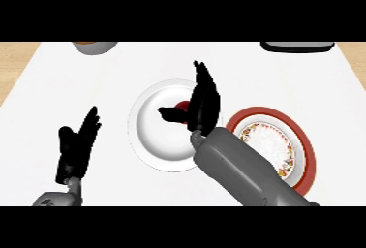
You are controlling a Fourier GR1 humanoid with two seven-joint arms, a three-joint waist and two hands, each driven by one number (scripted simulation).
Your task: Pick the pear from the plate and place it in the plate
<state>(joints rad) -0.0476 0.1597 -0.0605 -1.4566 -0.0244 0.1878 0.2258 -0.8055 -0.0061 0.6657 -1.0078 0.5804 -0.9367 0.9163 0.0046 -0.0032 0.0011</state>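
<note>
Closest to me, my right forearm comes up from the lower edge and runs across the left rim of the red-rimmed plate, hiding part of its patterned middle. From that plate I take my bearings. Just to its left, touching or nearly touching it, lies the white plate, and my right robot hand stands over the white plate's right half. Its fingers are straight and point away from me, past the plate's far rim, while the thumb sticks out to the left; the robot hand is spread, not curled round anything. Between thumb and fingers I see a small dark red patch, which I take to be the pear; it sits on the white plate, mostly hidden behind the hand, and I cannot tell whether the hand touches it. Well to the left of the red-rimmed plate, beyond the white one, my left robot hand rests above the counter near the lower edge, fingers up and relaxed, holding nothing. Far from the red-rimmed plate, at the counter's back left, a grey bowl is cut by the view's top; at the back right, beyond the red-rimmed plate, a dark object is likewise cut off, and I cannot tell what it is.
</note>
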